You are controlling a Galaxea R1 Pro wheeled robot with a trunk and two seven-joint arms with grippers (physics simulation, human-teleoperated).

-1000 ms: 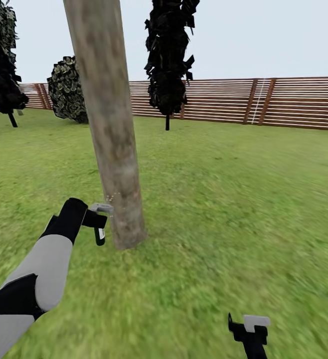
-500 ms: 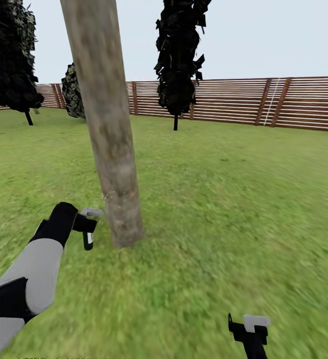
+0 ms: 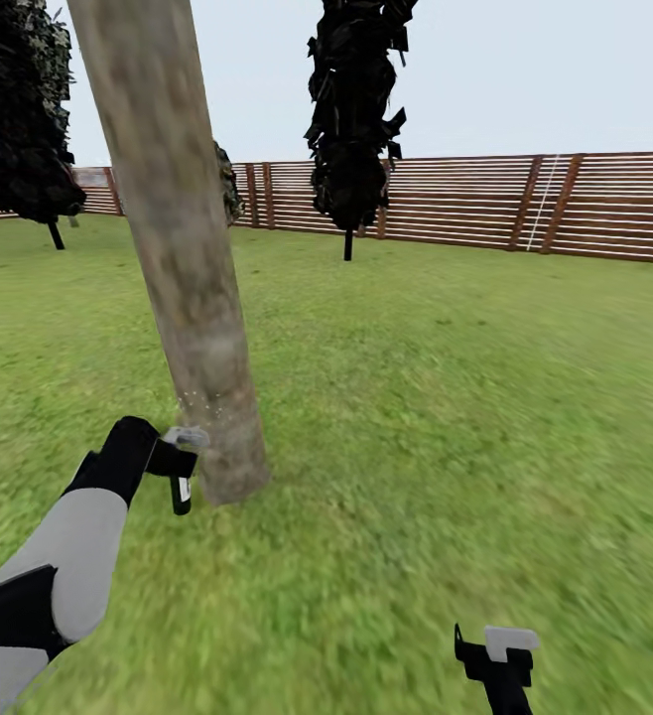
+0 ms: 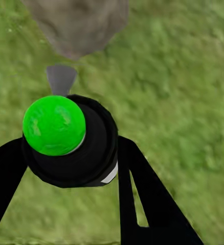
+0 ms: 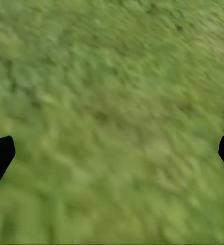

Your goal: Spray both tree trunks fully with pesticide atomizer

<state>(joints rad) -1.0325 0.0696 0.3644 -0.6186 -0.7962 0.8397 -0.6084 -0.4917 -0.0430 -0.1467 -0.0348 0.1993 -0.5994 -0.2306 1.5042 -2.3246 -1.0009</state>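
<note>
The floor (image 3: pixel 446 417), a blurry green lawn, is stretching away to the wooden fence (image 3: pixel 525 204). The leaning tree trunk (image 3: pixel 183 268) is standing in it, rising just ahead of the left gripper (image 3: pixel 180 467).

Two near-black conifers (image 3: pixel 351 109) stand before the slatted wooden fence (image 3: pixel 485 204).

The left arm (image 3: pixel 64 566) is built of smooth pale-grey rounded shells joined by black bands, ending in a black wrist. Both grippers, the left gripper (image 3: pixel 180 467) and the right gripper (image 3: pixel 495 657), are black with pale-grey blocks; flat black fingers (image 4: pixel 148 204) are seen.
</note>
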